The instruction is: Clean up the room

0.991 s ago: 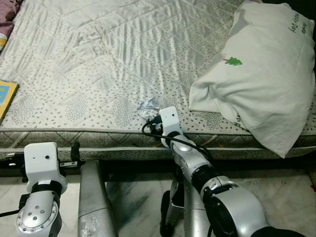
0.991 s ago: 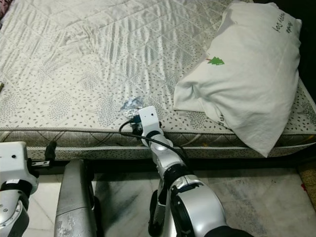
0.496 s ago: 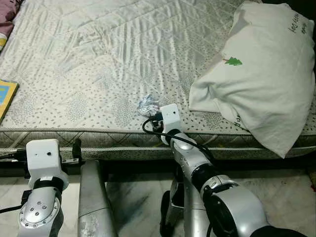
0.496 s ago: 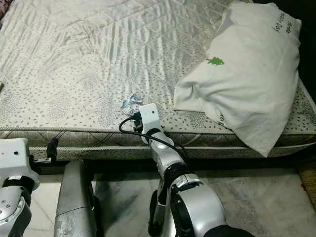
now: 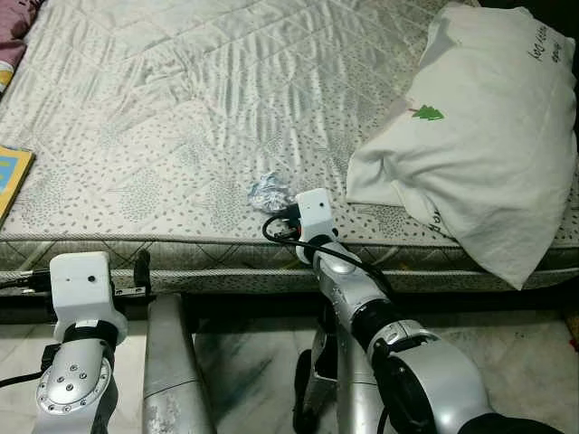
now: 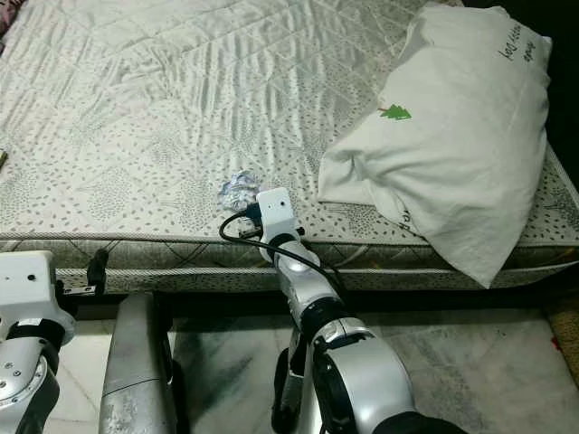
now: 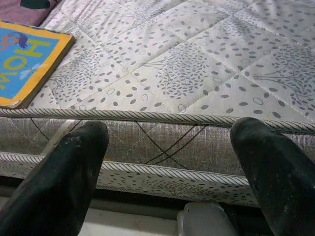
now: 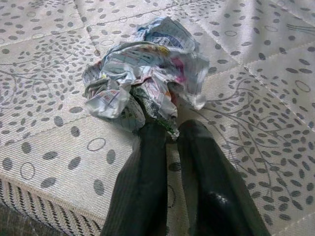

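One right hand (image 8: 167, 132) pinching wrapper (image 8: 142, 81), mattress (image 5: 181, 136) edge

Since a second ago the right gripper (image 8: 165, 132) is further in over the mattress edge (image 5: 181, 242) with the crumpled wrapper (image 8: 142, 81) nudged slightly ahead of its closed fingertips, while the left wrist block sits about as high as before.

A crumpled ball of printed paper (image 8: 142, 88) lies on the bed (image 5: 181, 108). It sits near the front edge.
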You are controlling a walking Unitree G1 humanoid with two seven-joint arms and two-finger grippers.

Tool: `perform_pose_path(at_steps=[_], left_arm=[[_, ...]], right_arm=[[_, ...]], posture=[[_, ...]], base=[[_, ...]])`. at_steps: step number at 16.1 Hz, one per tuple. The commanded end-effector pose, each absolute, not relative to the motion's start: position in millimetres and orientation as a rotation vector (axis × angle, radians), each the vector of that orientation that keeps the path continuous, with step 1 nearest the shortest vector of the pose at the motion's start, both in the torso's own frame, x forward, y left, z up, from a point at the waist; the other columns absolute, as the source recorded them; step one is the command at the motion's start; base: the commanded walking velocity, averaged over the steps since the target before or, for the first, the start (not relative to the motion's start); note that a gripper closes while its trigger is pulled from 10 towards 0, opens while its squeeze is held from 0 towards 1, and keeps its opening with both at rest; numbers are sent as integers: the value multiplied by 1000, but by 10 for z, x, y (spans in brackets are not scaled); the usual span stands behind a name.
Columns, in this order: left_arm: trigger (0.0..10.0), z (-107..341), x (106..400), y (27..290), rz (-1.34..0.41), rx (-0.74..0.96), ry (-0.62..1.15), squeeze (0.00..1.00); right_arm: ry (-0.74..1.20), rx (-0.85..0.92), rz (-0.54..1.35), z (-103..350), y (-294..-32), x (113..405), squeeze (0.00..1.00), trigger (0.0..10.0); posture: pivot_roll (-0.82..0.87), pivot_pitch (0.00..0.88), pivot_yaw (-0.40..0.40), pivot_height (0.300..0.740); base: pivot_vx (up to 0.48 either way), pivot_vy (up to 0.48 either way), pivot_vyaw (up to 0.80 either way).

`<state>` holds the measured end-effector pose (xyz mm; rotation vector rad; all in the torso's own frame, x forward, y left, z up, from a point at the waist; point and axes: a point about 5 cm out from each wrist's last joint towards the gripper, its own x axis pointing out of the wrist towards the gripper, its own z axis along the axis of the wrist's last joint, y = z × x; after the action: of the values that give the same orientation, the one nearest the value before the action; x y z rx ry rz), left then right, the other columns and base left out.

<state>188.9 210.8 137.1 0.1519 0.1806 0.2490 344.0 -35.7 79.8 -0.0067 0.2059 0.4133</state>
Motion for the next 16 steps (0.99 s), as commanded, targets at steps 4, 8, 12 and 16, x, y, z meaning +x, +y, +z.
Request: perform_pose_path(at_steps=[4, 8, 12, 16], left_arm=[[10000, 1340, 1903, 2087, 234, 163, 192, 0], [10000, 1340, 1908, 2088, 236, 162, 189, 0], [10000, 1346, 1898, 2095, 236, 162, 189, 0], [10000, 1344, 1888, 2072, 214, 166, 194, 0]], right_arm=[[197, 39, 454, 855, -168, 3417, 0, 0], [164, 50, 457, 896, -319, 3474, 1000, 6392], [42, 28, 531, 1071, -418, 3539, 1000, 10000], [-48, -64, 658, 1147, -466, 3514, 1000, 10000]], posture=[[294, 185, -124, 513], [295, 184, -126, 513], [294, 190, -125, 513], [287, 199, -111, 513]], base=[[0, 0, 0], [0, 0, 0], [0, 0, 0], [0, 0, 0]])
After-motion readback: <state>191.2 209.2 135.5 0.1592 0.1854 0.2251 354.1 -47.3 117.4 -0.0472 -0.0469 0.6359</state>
